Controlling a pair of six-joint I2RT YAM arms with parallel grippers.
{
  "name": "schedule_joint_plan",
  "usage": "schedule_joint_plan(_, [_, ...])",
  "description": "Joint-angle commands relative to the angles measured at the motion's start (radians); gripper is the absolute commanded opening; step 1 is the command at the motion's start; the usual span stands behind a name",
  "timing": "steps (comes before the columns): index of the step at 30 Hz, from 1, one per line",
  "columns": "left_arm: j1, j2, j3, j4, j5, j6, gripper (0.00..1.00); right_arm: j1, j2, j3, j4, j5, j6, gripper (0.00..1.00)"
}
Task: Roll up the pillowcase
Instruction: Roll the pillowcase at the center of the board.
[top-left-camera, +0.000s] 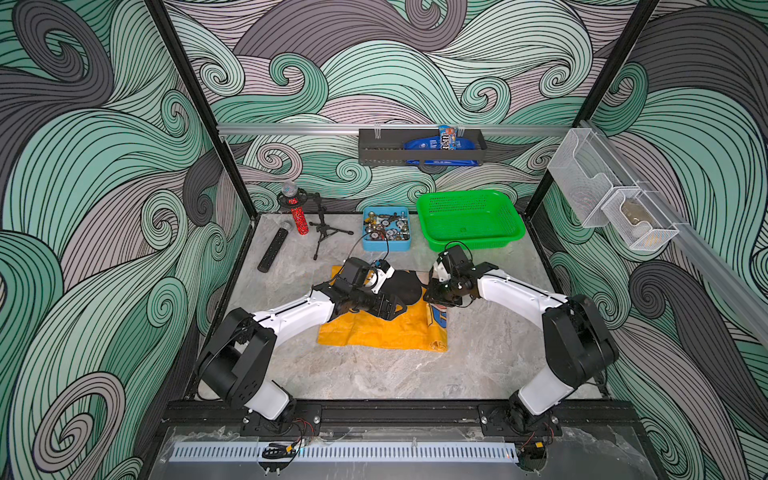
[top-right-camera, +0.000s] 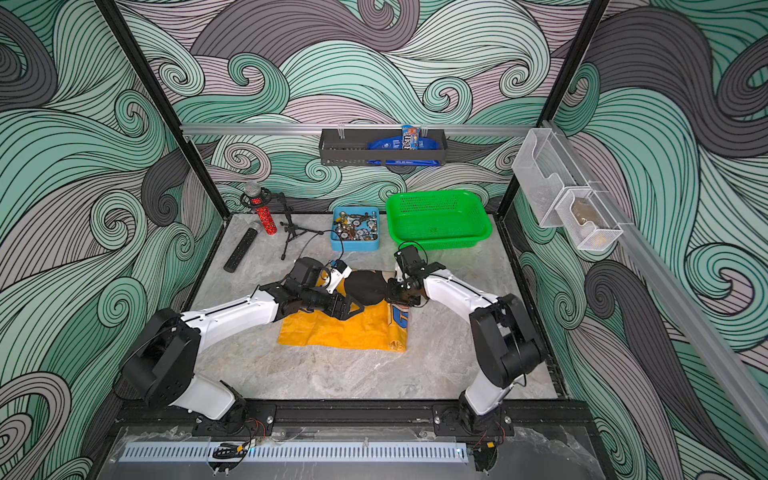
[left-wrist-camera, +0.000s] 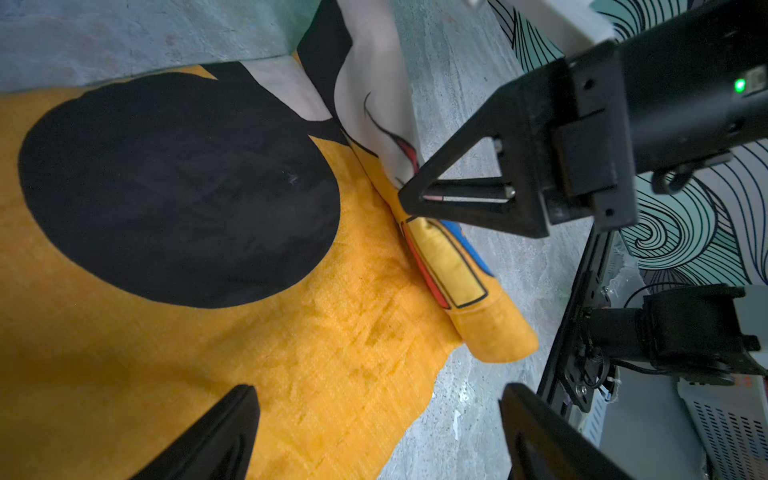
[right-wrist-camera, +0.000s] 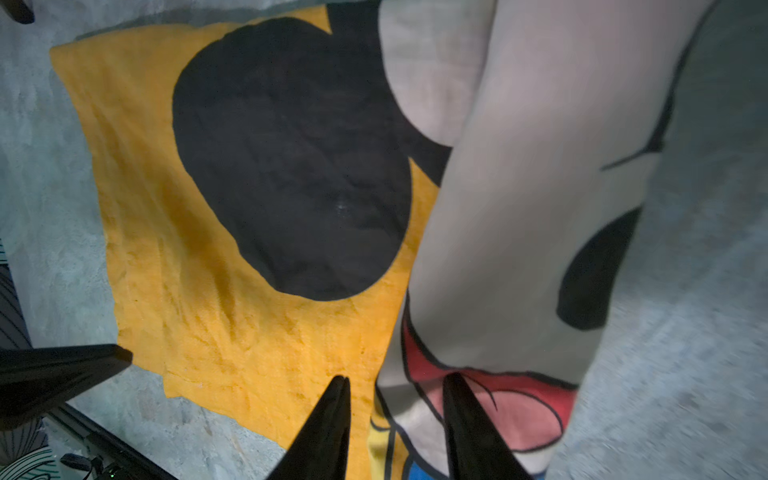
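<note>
Pillowcase (top-left-camera: 376, 332), desk (top-left-camera: 374, 374) centre, part-rolled along its right side. Left gripper (left-wrist-camera: 378, 390): spread wide above it. Right gripper (right-wrist-camera: 397, 380): parted at the roll.

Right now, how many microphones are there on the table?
2. The red glittery microphone sits in the ring of a small tripod stand at the back left. The black microphone lies flat on the table beside it, nearer the left wall. None seems hidden.

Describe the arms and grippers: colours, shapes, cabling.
left arm and right arm have white shells, black joint housings. The left gripper and right gripper are black with tapered triangular fingers. Thin black cable loops at each wrist; green light on right wrist.
</note>
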Motion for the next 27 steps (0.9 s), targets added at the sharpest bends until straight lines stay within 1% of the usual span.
schedule_joint_plan(1, [0.007, -0.034, -0.009, 0.003, 0.019, -0.007, 0.94, 0.034, 0.073, 0.040, 0.086, -0.045, 0.014, 0.40])
schedule_joint_plan(5, [0.006, -0.048, -0.020, 0.014, 0.024, -0.024, 0.94, 0.033, 0.100, 0.054, 0.115, -0.064, -0.009, 0.39])
schedule_joint_plan(9, [-0.013, -0.057, -0.038, 0.065, 0.049, -0.068, 0.94, -0.001, 0.045, 0.051, 0.124, -0.109, -0.043, 0.39])
schedule_joint_plan(13, [-0.081, -0.046, -0.030, 0.122, 0.055, -0.106, 0.94, -0.074, -0.040, 0.021, 0.149, -0.193, -0.066, 0.38])
schedule_joint_plan(16, [-0.144, -0.014, -0.007, 0.176, 0.057, -0.132, 0.94, -0.138, -0.066, -0.009, 0.203, -0.258, -0.062, 0.37])
schedule_joint_plan(19, [-0.208, 0.045, 0.034, 0.221, 0.063, -0.141, 0.93, -0.186, -0.026, -0.019, 0.262, -0.325, -0.063, 0.36])
schedule_joint_plan(22, [-0.258, 0.119, 0.076, 0.258, 0.070, -0.150, 0.93, -0.215, 0.040, -0.041, 0.391, -0.423, -0.020, 0.34])
schedule_joint_plan(27, [-0.294, 0.222, 0.117, 0.278, 0.076, -0.126, 0.92, -0.219, 0.164, -0.025, 0.504, -0.469, 0.006, 0.30])
